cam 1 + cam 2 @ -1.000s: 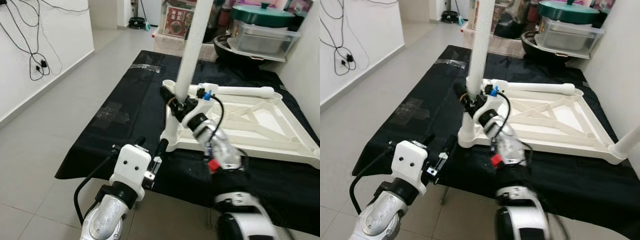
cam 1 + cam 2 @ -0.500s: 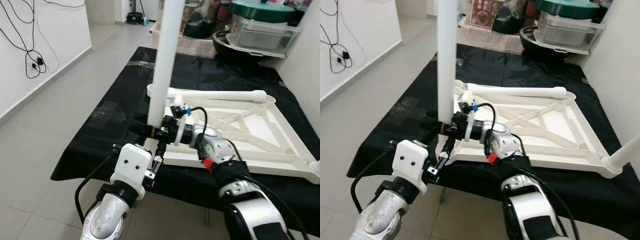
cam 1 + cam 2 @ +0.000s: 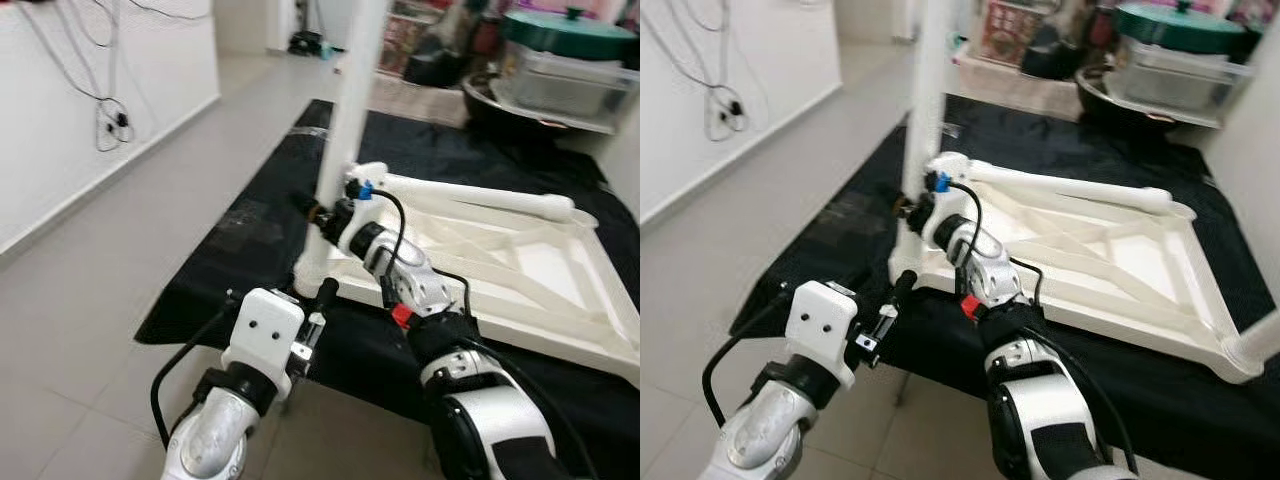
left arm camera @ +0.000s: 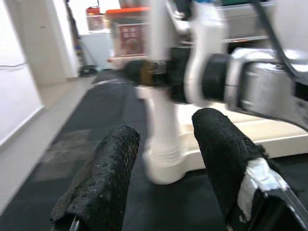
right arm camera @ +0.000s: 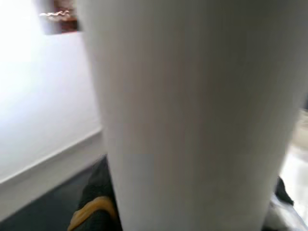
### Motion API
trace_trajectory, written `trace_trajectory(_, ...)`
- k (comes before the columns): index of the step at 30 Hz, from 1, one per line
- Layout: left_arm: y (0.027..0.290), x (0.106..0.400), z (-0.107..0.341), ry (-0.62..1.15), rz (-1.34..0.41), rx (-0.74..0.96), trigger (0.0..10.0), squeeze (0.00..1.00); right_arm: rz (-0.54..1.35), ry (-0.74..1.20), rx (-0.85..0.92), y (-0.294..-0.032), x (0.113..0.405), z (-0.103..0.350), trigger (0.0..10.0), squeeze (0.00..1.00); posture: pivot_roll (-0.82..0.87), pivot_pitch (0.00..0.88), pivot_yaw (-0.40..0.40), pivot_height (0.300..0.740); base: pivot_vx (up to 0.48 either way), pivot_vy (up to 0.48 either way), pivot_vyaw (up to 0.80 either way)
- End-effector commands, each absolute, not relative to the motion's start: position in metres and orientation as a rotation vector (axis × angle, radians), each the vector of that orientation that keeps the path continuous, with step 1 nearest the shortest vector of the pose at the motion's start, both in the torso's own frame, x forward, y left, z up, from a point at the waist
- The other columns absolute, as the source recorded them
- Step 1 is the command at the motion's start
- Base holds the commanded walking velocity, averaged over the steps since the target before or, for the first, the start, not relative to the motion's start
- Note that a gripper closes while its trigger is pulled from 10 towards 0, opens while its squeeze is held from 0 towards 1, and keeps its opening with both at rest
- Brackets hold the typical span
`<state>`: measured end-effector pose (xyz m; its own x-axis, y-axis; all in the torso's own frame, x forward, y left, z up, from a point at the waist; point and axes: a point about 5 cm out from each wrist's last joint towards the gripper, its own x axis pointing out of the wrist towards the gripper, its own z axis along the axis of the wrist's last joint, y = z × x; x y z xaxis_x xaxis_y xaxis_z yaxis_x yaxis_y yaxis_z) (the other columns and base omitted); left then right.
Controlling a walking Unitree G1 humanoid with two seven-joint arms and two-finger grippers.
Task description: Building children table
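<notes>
A white table top (image 3: 545, 262) lies upside down on a black cloth (image 3: 262, 225). One white leg (image 3: 346, 120) stands upright in the top's near left corner socket (image 4: 162, 166). My right gripper (image 3: 320, 212) is shut on this leg low down, and the leg's white surface (image 5: 192, 120) sits close before the right wrist camera. A second white leg (image 3: 470, 195) lies along the top's far edge. My left gripper (image 4: 163, 132) hangs open just in front of that corner, fingers (image 4: 103, 178) apart with nothing between them.
A green-lidded pot (image 3: 560, 30), a clear plastic box (image 3: 555, 80) and other clutter stand behind the table. Cables (image 3: 108, 125) hang on the white wall to the left. Tiled floor (image 3: 110, 280) runs along the left and front of the cloth.
The camera has shifted. My right forearm swung level and then back to a slant, staying shut on the upright leg at the corner. The left gripper has kept its place, still open.
</notes>
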<state>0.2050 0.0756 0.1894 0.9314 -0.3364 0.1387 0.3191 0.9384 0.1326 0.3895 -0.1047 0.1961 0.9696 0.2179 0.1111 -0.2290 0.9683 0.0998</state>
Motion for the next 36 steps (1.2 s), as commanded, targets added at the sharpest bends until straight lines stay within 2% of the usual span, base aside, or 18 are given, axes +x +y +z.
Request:
trace_trajectory(1, 0.075, 0.205, 0.187, -0.150, -0.334, 0.114, 10.0, 0.00, 0.070, -0.060, 0.109, -0.129, 0.389, 0.184, 0.0, 0.00, 0.15, 0.076, -0.099, 0.740, 0.000, 0.000, 0.00)
trace_trajectory(4, 0.076, 0.205, 0.187, -0.152, -0.334, 0.115, 10.0, 0.00, -0.203, 0.011, 0.093, -0.143, 0.379, 0.170, 0.0, 0.00, 0.15, 0.074, -0.099, 0.740, 0.000, 0.000, 0.00)
trace_trajectory(7, 0.076, 0.206, 0.188, -0.153, -0.333, 0.115, 10.0, 0.00, -0.293, 0.043, 0.092, -0.143, 0.372, 0.166, 0.0, 0.00, 0.15, 0.075, -0.101, 0.740, 0.000, 0.000, 0.00)
trace_trajectory(9, 0.076, 0.206, 0.188, -0.154, -0.332, 0.116, 10.0, 0.00, -0.343, 0.098, 0.115, -0.129, 0.363, 0.163, 0.0, 0.00, 0.15, 0.072, -0.100, 0.740, 0.000, 0.000, 0.00)
trace_trajectory(10, 0.076, 0.206, 0.188, -0.154, -0.332, 0.117, 10.0, 0.00, -0.324, 0.097, 0.132, -0.119, 0.362, 0.166, 10.0, 0.00, 0.15, 0.069, -0.101, 0.740, 0.000, 0.000, 0.00)
trace_trajectory(14, 0.076, 0.205, 0.187, -0.154, -0.334, 0.117, 10.0, 0.00, -0.178, -0.010, 0.229, -0.096, 0.366, 0.182, 10.0, 0.00, 0.15, 0.065, -0.102, 0.740, 0.000, 0.000, 0.00)
trace_trajectory(15, 0.076, 0.205, 0.187, -0.154, -0.333, 0.117, 10.0, 0.00, -0.111, -0.066, 0.240, -0.092, 0.367, 0.189, 10.0, 1.00, 0.15, 0.062, -0.099, 0.740, 0.000, 0.000, 0.00)
trace_trajectory(20, 0.076, 0.205, 0.187, -0.153, -0.332, 0.118, 10.0, 0.00, 0.024, -0.147, 0.258, -0.095, 0.377, 0.204, 10.0, 1.00, 0.15, 0.058, -0.102, 0.740, 0.000, 0.000, 0.00)
trace_trajectory(21, 0.076, 0.205, 0.187, -0.153, -0.332, 0.117, 10.0, 0.00, 0.115, -0.147, 0.291, -0.093, 0.380, 0.206, 10.0, 0.00, 0.15, 0.058, -0.102, 0.740, 0.000, 0.000, 0.00)
trace_trajectory(22, 0.076, 0.205, 0.187, -0.154, -0.332, 0.117, 10.0, 0.00, 0.244, -0.144, 0.296, -0.091, 0.381, 0.207, 10.0, 0.00, 0.15, 0.055, -0.101, 0.740, 0.000, 0.000, 0.00)
trace_trajectory(23, 0.076, 0.205, 0.187, -0.154, -0.332, 0.117, 10.0, 0.00, 0.244, -0.144, 0.296, -0.091, 0.381, 0.207, 10.0, 0.00, 0.15, 0.055, -0.101, 0.740, 0.000, 0.000, 0.00)
trace_trajectory(25, 0.075, 0.205, 0.187, -0.155, -0.335, 0.114, 10.0, 0.00, 0.640, -0.096, 0.270, -0.086, 0.376, 0.204, 10.0, 0.00, 0.15, 0.052, -0.100, 0.740, 0.000, 0.000, 0.00)
trace_trajectory(27, 0.075, 0.205, 0.187, -0.155, -0.335, 0.114, 10.0, 0.00, 0.640, -0.096, 0.270, -0.086, 0.376, 0.204, 10.0, 0.00, 0.15, 0.052, -0.100, 0.740, 0.000, 0.000, 0.00)
trace_trajectory(29, 0.074, 0.205, 0.187, -0.154, -0.340, 0.111, 10.0, 0.00, 0.917, -0.036, 0.228, -0.085, 0.365, 0.197, 10.0, 0.00, 0.15, 0.047, -0.100, 0.740, 0.000, 0.000, 0.00)
trace_trajectory(30, 0.074, 0.205, 0.187, -0.154, -0.340, 0.111, 10.0, 0.00, 0.917, -0.036, 0.228, -0.085, 0.365, 0.197, 10.0, 0.00, 0.15, 0.047, -0.100, 0.740, 0.000, 0.000, 0.00)
trace_trajectory(31, 0.074, 0.204, 0.186, -0.154, -0.344, 0.111, 10.0, 0.00, 1.044, 0.007, 0.203, -0.084, 0.360, 0.190, 10.0, 0.00, 0.15, 0.046, -0.100, 0.740, 0.000, 0.000, 0.00)
trace_trajectory(33, 0.074, 0.204, 0.186, -0.154, -0.344, 0.111, 10.0, 0.00, 1.044, 0.007, 0.203, -0.084, 0.360, 0.190, 10.0, 0.00, 0.15, 0.046, -0.100, 0.740, 0.000, 0.000, 0.00)
trace_trajectory(36, 0.074, 0.205, 0.187, -0.156, -0.342, 0.113, 10.0, 0.00, 1.262, 0.105, 0.145, -0.079, 0.352, 0.174, 10.0, 0.00, 0.17, 0.042, -0.108, 0.740, 0.000, 0.000, 0.00)
